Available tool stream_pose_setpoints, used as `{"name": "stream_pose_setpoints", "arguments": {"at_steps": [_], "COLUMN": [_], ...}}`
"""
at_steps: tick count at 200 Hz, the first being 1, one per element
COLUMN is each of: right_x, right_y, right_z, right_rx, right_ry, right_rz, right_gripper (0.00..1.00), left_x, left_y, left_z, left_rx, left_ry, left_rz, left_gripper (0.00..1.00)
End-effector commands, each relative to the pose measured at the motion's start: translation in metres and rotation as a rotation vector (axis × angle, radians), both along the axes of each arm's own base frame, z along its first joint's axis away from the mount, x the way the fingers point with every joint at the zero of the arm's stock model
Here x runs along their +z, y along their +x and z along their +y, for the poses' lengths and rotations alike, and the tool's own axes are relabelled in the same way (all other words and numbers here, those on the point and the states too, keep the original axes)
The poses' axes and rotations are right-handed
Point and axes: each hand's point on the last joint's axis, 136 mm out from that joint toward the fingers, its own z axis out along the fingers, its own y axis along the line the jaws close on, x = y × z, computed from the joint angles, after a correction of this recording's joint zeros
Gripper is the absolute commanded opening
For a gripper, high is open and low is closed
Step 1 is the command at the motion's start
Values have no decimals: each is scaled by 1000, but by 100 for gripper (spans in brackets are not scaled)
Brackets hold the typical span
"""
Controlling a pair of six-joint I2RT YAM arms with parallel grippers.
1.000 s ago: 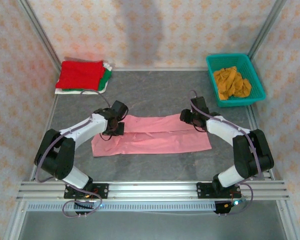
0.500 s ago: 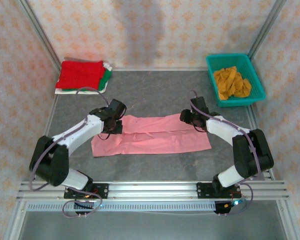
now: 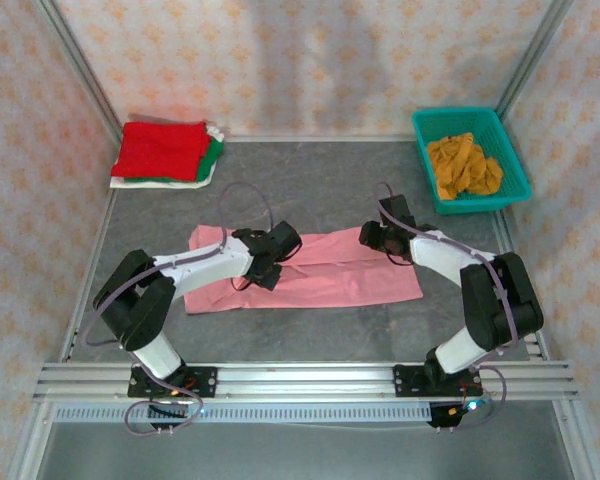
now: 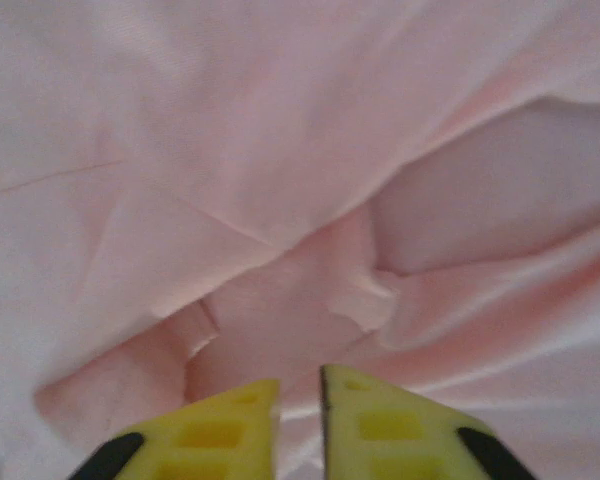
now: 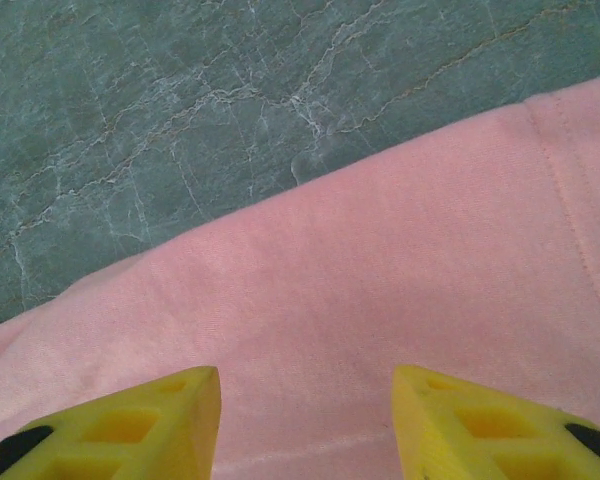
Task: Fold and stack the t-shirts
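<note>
Lying beneath left tool (image 4: 300, 385) barely apart, pink t-shirt (image 3: 350, 285), right tool (image 5: 305, 380) wide apart over its edge

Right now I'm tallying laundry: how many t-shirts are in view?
5: pink t-shirt spread flat in the middle; red t-shirt, green t-shirt and white t-shirt stacked far left; mustard-orange t-shirt crumpled in the teal basket far right. Others may hide under these.

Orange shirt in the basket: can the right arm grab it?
Probably yes. The orange shirt lies uncovered in the open basket on the right arm's side, and its jaws hold nothing.
</note>
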Motion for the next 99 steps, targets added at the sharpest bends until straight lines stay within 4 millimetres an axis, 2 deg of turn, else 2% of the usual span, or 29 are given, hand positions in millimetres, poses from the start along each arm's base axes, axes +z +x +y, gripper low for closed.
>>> {"name": "stream_pose_setpoints", "arguments": {"at_steps": [1,24,54,99], "right_x": [12,12,13,14], "right_y": [5,3,1,1], "right_z": [-4,-9,-13,-21], "right_rx": [-21,-29,-36,-60], "right_ry": [-9,-32,-51,-63], "right_rz": [-46,-48,-55,-65], "right_gripper": [48,49,49,49], "left_x": [15,4,-6,-10], "left_y": [20,23,24,17], "left_z": [15,24,22,33], "left_rx": [6,17,8,75], "left_ry": [92,154,146,176], "left_rz": [-77,-48,-3,59], "left_gripper": [21,19,15,13]}}
